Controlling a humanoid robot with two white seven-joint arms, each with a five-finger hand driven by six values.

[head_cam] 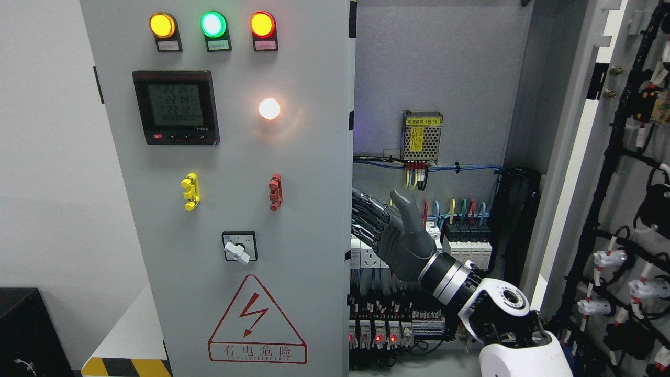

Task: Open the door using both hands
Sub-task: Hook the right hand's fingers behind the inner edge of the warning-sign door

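Near right: white forearm entering from lower right, ending in the dark right robot hand [390, 230]. Thumb raised, fingers [366, 214] stretched leftward, touching or hooked behind the right edge of the left door [220, 209]; whether gripping cannot be told. Left door grey, filling the left half, closed or nearly so, just left of the robot hand. On it, near to far: danger triangle [256, 319], rotary switch [239, 247], yellow handle [190, 191], red handle [275, 192], digital meter [175, 107], three lit lamps [212, 24]. Far right: right door [628, 209] swung open, wiring exposed. Beyond the robot hand: breakers [466, 235], power supply [422, 135].
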